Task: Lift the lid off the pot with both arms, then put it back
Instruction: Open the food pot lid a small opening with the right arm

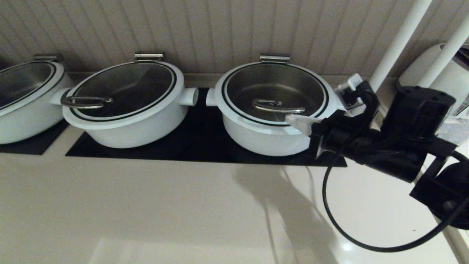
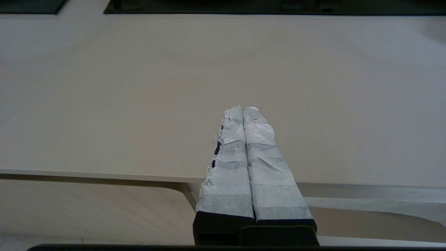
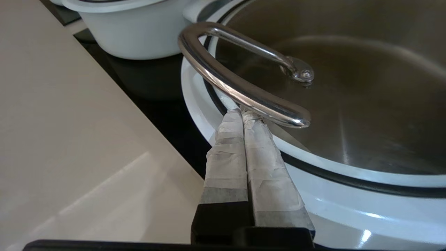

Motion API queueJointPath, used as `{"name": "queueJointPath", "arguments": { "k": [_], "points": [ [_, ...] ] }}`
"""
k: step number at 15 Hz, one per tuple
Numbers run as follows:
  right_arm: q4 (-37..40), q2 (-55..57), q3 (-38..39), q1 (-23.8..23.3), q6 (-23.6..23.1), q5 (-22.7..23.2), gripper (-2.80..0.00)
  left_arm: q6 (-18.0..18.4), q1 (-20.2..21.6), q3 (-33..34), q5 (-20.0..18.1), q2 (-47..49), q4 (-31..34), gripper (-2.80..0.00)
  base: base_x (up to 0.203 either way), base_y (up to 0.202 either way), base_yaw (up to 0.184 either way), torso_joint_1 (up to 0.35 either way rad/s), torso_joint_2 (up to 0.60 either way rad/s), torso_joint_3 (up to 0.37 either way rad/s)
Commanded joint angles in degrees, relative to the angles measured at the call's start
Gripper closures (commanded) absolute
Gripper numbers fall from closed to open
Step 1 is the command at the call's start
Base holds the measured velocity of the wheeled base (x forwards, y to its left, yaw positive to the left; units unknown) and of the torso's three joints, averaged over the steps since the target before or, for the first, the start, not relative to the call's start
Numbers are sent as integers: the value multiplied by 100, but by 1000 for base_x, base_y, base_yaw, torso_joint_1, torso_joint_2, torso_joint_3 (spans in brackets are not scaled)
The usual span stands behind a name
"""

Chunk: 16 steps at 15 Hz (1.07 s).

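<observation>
The right arm is seen reaching in from the right, its right gripper [image 3: 243, 112] closed and empty, fingertips tucked under the steel handle [image 1: 278, 106] of the lid [image 1: 275, 94], which is seated on the pot [image 1: 269, 137]. The left gripper [image 2: 243, 109] is held closed above the counter [image 2: 122, 104].

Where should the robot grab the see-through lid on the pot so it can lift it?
Best by the steel handle of the lid, probably. It arches up off the glass with a gap beneath, while the rest of the lid is flat and smooth. Come from the front, counter side, where the right gripper already sits with its jaws shut at the loop; they would need to open, then close across the bar.
</observation>
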Motion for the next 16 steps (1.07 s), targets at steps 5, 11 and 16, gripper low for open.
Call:
{"name": "queueJointPath", "arguments": {
  "k": [5,11,16],
  "points": [
    [-41,425,-365,-4,110,-23,0,0,8,0,-1,-2,-2,0,0,0,0,0,0,0],
    [-124,731,-750,-13,121,-179,0,0,-1,0,-1,-2,-2,0,0,0,0,0,0,0],
    [-303,810,-885,-49,95,-463,0,0,8,0,-1,-2,-2,0,0,0,0,0,0,0]
  ]
}}
